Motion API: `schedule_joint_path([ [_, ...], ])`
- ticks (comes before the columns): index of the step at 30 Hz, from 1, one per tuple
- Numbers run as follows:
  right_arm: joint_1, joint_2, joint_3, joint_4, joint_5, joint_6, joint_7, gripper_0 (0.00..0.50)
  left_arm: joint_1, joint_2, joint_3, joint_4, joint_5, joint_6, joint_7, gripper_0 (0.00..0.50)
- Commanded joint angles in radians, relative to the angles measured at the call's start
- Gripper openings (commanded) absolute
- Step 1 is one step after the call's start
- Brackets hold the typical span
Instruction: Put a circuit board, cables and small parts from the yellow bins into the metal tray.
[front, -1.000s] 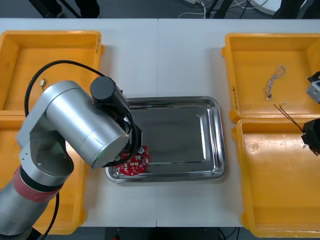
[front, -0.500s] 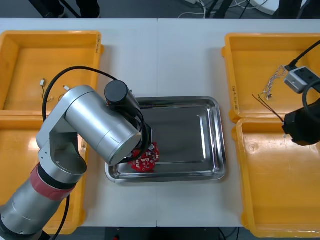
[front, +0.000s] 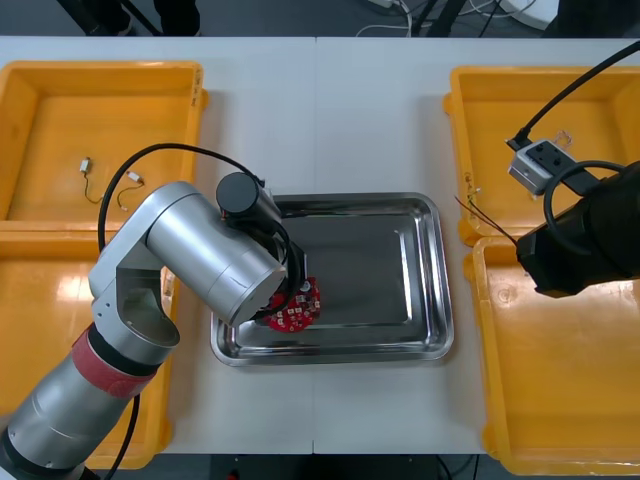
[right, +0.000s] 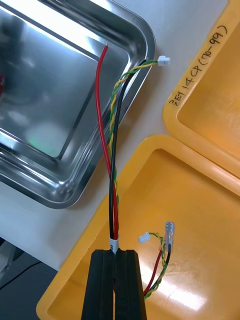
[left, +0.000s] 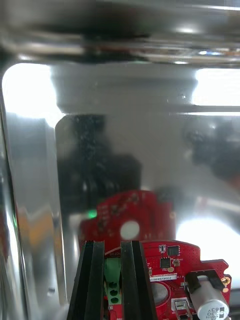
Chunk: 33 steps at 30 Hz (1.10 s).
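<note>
Tray: board near left rim

Red circuit board is inside the metal tray's left end; red-and-yellow cable reaches over its corner.

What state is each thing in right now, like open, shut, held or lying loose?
left gripper: shut on the circuit board.
circuit board: held low inside the metal tray.
right gripper: shut on the cables.
cables: held, loose ends by the tray's corner.
metal tray: shiny inside.
</note>
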Motion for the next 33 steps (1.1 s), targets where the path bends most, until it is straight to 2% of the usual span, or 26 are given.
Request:
schedule_joint_path([
  [1, -0.039, 0.013, 0.022, -0.027, 0.009, 0.005, -0.019, 0.0, 0.032, -0.018, -0.019, -0.015, -0.029, -0.019, -0.066, 0.0],
  [10, -0.038, 0.013, 0.024, -0.031, 0.012, 0.005, -0.019, 0.0, 0.066, -0.015, -0.019, -0.015, -0.059, -0.017, -0.078, 0.0],
  [25, -0.021, 0.016, 0.024, -0.028, 0.005, 0.005, -0.03, 0.0, 0.087, -0.011, -0.019, -0.015, -0.066, -0.017, -0.086, 0.009],
  [28, -0.013, 0.016, 0.024, -0.028, 0.0, 0.005, -0.033, 0.0, 0.086, -0.011, -0.019, -0.015, -0.065, -0.017, -0.086, 0.044],
  [29, -0.013, 0.016, 0.024, -0.03, 0.002, 0.005, -0.033, 0.0, 0.086, -0.011, -0.019, -0.015, -0.065, -0.017, -0.087, 0.068],
  [31, -0.013, 0.016, 0.027, -0.03, 0.0, 0.005, -0.035, 0.0, 0.086, -0.011, -0.019, -0.015, -0.065, -0.019, -0.089, 0.163],
  [32, -0.012, 0.016, 0.027, -0.03, -0.001, 0.005, -0.035, 0.0, 0.086, -0.011, -0.019, -0.015, -0.066, -0.019, -0.089, 0.186],
  [33, -0.012, 0.016, 0.027, -0.03, -0.004, 0.005, -0.035, 0.0, 0.086, -0.011, -0.019, -0.015, -0.065, -0.019, -0.089, 0.255],
])
